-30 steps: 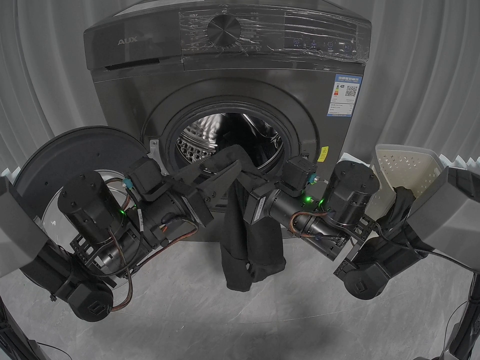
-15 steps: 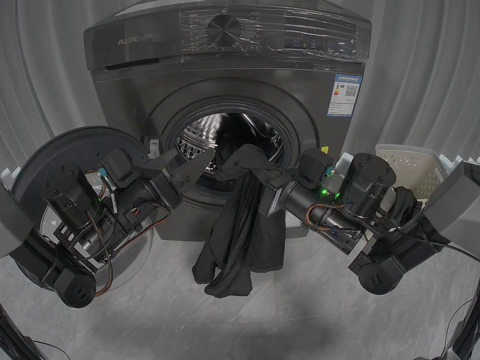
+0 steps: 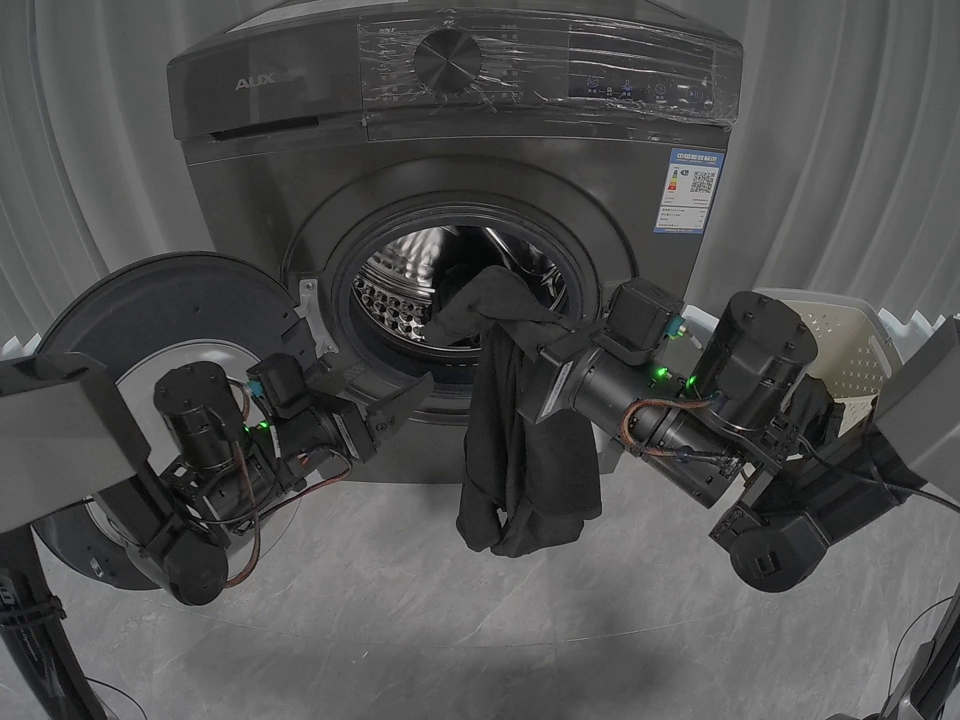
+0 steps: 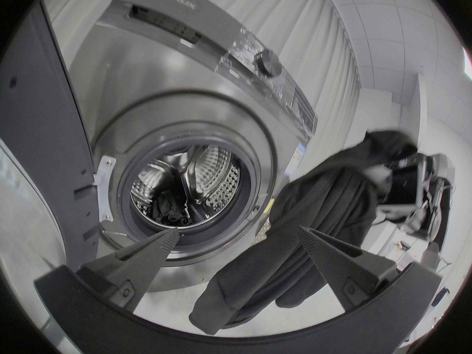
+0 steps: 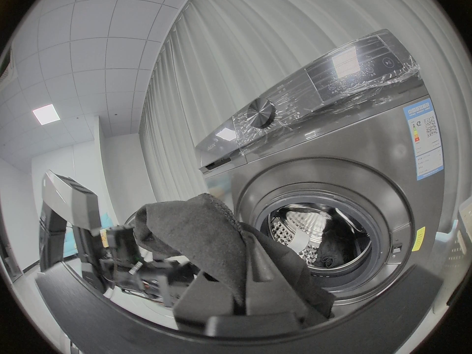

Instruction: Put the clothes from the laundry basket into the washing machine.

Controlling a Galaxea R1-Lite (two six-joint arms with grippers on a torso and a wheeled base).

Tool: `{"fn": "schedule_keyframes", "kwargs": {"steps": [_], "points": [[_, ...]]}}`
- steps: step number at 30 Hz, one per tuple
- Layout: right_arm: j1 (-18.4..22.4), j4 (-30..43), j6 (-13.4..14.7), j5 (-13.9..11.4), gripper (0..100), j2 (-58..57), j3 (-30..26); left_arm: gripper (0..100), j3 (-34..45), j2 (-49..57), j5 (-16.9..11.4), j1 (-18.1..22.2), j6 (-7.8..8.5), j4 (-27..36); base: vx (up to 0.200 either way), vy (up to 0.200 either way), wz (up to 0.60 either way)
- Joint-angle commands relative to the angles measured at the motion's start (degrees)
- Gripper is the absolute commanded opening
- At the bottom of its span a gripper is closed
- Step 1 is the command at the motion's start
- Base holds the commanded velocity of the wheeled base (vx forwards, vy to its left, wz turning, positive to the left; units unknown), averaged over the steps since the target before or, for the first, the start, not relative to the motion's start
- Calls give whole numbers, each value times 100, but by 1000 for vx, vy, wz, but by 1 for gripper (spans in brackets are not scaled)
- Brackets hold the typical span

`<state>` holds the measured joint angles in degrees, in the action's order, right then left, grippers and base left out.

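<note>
A black garment (image 3: 520,422) hangs from my right gripper (image 3: 507,340), which is shut on its top fold just in front of the washing machine's (image 3: 450,162) open drum (image 3: 400,272). The cloth's tail dangles below the opening, clear of the floor. In the right wrist view the garment (image 5: 196,232) drapes over the gripper (image 5: 248,276) and hides its fingertips. My left gripper (image 3: 405,404) is open and empty, low and left of the opening; its fingers (image 4: 157,244) stand wide apart. Dark clothes (image 4: 169,210) lie inside the drum. The white laundry basket (image 3: 850,332) stands at the right with dark clothes (image 3: 812,400) in it.
The round door (image 3: 150,312) is swung open to the left, close behind my left arm. Grey curtains hang behind the machine. Bare grey floor (image 3: 400,602) stretches in front of it.
My left gripper let go of the garment, opened, and drew back down and left. The right gripper carried the garment a little up and right, nearer the drum opening.
</note>
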<state>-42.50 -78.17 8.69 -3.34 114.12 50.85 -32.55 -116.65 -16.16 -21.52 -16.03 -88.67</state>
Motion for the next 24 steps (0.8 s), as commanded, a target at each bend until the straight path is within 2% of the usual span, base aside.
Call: {"fn": "schedule_keyframes", "kwargs": {"steps": [1, 6, 11, 15, 18, 21, 24], "points": [[-136, -14, 62, -53, 0, -91, -128, 100, -393, -859, -150, 104, 250, 26, 0, 0, 0], [-215, -14, 62, -70, 0, -91, -136, 100, -744, -1316, -176, 148, 487, 26, 0, 0, 0], [-215, -14, 71, -70, 0, -74, -136, 100, -718, -1518, -484, 42, 531, -10, 0, 0, 0], [-206, -23, 71, -70, 0, -74, -145, 100, -656, -1492, -537, -37, 584, -18, 0, 0, 0], [-198, -23, 71, -70, 0, -56, -136, 100, -472, -1395, -915, -116, 680, -18, 0, 0, 0], [-189, -23, 71, -70, 0, -47, -145, 100, -234, -1316, -1275, -125, 856, -27, 0, 0, 0], [-127, -23, 62, -70, 0, -47, -136, 100, -182, -1334, -1468, -81, 1181, -27, 0, 0, 0]]}}
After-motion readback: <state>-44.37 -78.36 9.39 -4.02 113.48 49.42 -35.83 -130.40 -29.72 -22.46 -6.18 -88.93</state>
